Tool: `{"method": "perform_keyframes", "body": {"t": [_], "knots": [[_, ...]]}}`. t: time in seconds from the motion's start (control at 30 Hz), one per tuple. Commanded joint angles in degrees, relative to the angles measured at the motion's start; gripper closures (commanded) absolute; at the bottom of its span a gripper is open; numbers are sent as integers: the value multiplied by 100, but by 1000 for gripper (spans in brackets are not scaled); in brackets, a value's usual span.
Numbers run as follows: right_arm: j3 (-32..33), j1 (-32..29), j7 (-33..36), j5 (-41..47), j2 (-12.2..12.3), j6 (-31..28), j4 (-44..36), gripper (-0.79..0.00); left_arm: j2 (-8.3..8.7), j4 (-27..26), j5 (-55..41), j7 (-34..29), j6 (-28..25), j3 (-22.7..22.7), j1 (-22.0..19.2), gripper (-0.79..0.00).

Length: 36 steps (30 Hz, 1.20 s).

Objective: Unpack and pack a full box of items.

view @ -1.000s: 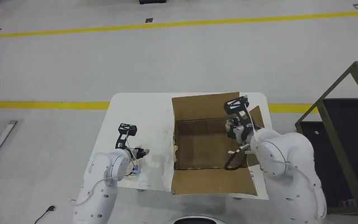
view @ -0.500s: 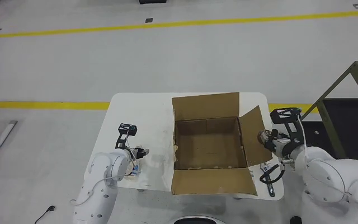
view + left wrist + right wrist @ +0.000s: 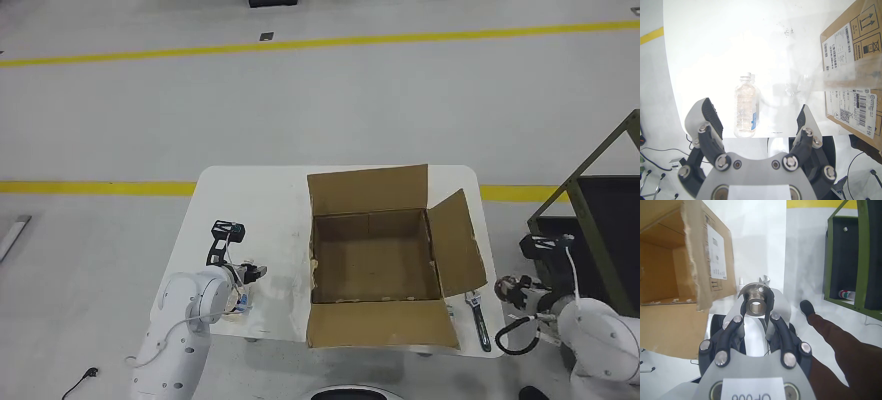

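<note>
An open cardboard box (image 3: 375,265) stands on the right half of the white table (image 3: 255,200), its four flaps spread outward and its floor bare. The left gripper (image 3: 756,109) hovers over the table's near-left corner with its fingers wide apart. Below and between them a clear plastic bottle (image 3: 745,109) rests with its base at the near edge. The right gripper (image 3: 756,300) hangs off the table, just past its right edge near the near-right corner, its fingers clamped on a flanged metal sleeve (image 3: 753,288). A wrench (image 3: 477,318) lies on the table by that corner, just beside the box's right flap.
</note>
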Motion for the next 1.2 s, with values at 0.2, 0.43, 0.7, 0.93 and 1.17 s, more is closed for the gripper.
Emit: {"method": "perform_keyframes", "body": {"t": [0.2,0.43,0.7,0.93,1.17], "knots": [[-272,-112,-259,-48,31,4,848,0,0,0,0,0,0,0,0,-785],[-440,-64,-283,-259,48,20,1120,0,0,0,0,0,0,0,0,-785],[-507,-112,-519,-281,48,-16,1268,0,0,0,0,0,0,0,0,-785],[-792,242,-897,-501,73,133,1907,0,0,0,0,0,0,0,0,-785],[-1009,970,-1152,-793,111,291,2561,0,0,0,0,0,0,0,0,-785]]}}
